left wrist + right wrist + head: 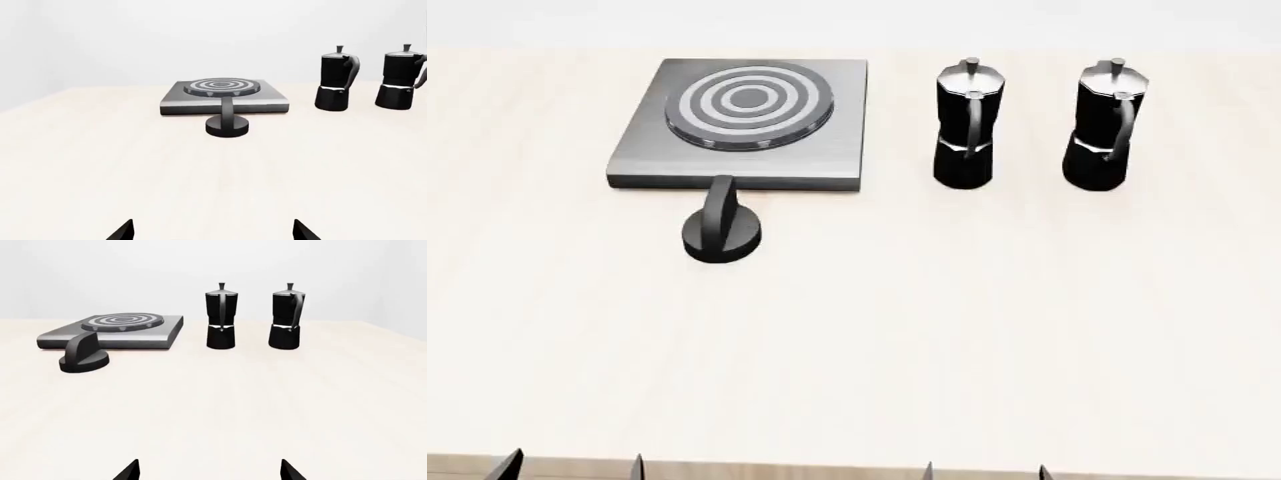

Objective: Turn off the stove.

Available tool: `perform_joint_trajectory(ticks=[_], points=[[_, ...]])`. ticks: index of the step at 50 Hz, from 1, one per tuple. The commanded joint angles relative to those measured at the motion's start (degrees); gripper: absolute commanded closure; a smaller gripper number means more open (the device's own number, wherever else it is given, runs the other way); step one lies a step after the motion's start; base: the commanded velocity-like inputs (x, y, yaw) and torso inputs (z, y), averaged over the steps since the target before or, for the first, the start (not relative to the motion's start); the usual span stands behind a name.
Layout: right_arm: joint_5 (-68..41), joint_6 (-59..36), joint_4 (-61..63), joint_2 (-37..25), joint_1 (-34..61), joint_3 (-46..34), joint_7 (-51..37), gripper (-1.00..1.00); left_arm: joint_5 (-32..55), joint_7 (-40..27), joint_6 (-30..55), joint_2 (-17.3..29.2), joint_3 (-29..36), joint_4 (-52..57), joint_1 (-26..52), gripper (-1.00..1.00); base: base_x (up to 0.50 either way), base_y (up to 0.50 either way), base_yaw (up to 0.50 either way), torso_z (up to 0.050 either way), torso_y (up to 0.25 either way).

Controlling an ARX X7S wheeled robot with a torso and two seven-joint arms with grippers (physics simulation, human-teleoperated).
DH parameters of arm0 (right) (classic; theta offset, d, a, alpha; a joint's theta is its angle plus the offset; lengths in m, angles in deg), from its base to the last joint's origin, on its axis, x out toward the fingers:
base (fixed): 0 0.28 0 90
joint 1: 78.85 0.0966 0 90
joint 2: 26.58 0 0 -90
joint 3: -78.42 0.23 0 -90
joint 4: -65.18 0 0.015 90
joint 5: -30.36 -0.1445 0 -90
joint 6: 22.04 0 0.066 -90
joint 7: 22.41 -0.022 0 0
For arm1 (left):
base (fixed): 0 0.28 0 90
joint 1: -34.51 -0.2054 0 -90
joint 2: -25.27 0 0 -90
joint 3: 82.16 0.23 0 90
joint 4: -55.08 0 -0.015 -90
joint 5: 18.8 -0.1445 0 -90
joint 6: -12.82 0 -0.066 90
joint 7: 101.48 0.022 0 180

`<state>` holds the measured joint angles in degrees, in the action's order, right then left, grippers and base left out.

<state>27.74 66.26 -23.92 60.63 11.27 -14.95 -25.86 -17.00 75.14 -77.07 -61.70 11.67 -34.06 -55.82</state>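
The stove (647,150) is a flat grey metal plate with a ringed burner at the far left of the table. Its black ridged knob (721,234) stands just in front of the plate, its grip pointing straight at the plate. Stove (267,100) and knob (227,125) show in the left wrist view, and stove (150,332) and knob (83,358) in the right wrist view. My left gripper (571,467) and right gripper (985,470) are at the near table edge, far from the knob. Both are open and empty, with only the fingertips (123,231) (130,471) showing.
Two black-and-silver moka pots (966,125) (1108,127) stand upright to the right of the stove, side by side. The pale wooden table (961,330) stretches between the grippers and the knob. Its front edge runs just at the grippers.
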Motion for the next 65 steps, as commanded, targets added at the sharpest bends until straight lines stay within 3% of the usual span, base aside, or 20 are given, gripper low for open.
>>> perform_joint_trajectory(ticks=[1,13,24,31,39,40,41,65], points=[[-0.5,-0.5,1.4,-1.2,-0.4,-1.5,-1.5,-1.0,-1.5,-1.3,-2.3,1.7,2.8,1.0,-0.9,-1.0,0.0,0.0,0.0,0.0,0.0],[-0.3,-1.3,8.4,-2.8,-2.2,-2.5,-2.9,-1.0,-1.0,-2.8,-4.5,2.5,3.3,3.2,-2.1,-1.0,0.0,0.0,0.0,0.0,0.0],[-0.8,-5.9,18.4,-4.1,-3.9,-2.4,-4.8,-1.0,0.0,-3.8,-0.9,3.3,4.0,9.7,-3.4,-1.0,0.0,0.0,0.0,0.0,0.0],[-0.5,-7.4,22.7,-5.0,-4.7,-2.6,-5.8,-1.0,-4.7,-6.1,-2.4,4.4,5.5,13.7,-3.9,-1.0,0.0,0.0,0.0,0.0,0.0],[-0.5,-10.5,29.6,-5.7,-6.1,-2.7,-6.9,-1.0,-3.9,-6.4,2.0,5.1,5.1,23.3,-5.3,-1.0,0.0,0.0,0.0,0.0,0.0],[-0.9,-14.0,38.2,-6.0,-7.8,-1.4,-7.9,-1.0,-4.0,-6.1,10.3,5.5,4.4,31.9,-6.2,-1.0,0.0,0.0,0.0,0.0,0.0],[-1.0,-14.3,39.0,-6.1,-7.8,-1.3,-8.0,-1.0,-4.0,-6.1,11.1,5.5,4.5,38.6,-6.1,-1.0,0.0,0.0,0.0,0.0,0.0],[-0.7,-14.5,41.1,-7.5,-8.4,-2.4,-9.4,-1.0,-3.0,-7.2,13.6,6.6,5.4,42.3,-5.7,-1.0,0.0,0.0,0.0,0.0,0.0]])
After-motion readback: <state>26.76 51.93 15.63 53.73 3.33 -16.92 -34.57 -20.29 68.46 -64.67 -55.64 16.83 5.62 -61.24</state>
